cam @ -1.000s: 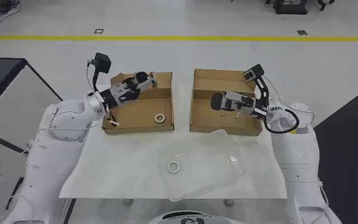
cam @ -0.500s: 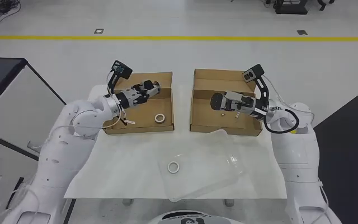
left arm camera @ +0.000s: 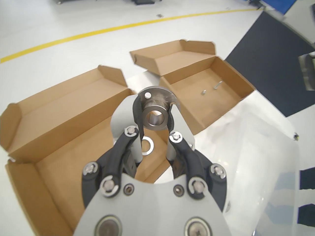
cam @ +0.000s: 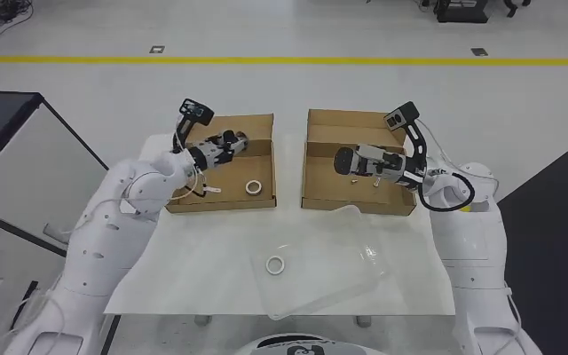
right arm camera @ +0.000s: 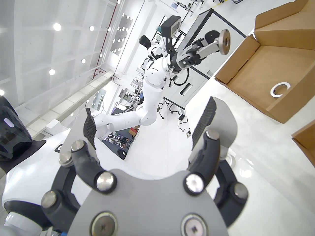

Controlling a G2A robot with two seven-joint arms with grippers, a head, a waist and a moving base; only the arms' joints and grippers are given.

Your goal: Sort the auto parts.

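My left gripper is shut on a metal flanged bushing and holds it above the left cardboard box. A flat washer lies on that box's floor, also visible under the bushing as the washer. My right gripper hangs open with nothing between its fingers, over the right cardboard box. Two small bolts lie in the right box. In the right wrist view the left gripper shows farther off with the bushing.
A clear plastic tray lies on the white table near the front, with a white ring and a small part in it. Both boxes have raised back flaps. The table edge runs just in front of the tray.
The left arm's wrist and elbow have swung to the right, and its gripper shifted slightly nearer over the left box, still holding the bushing. The right arm has not moved.
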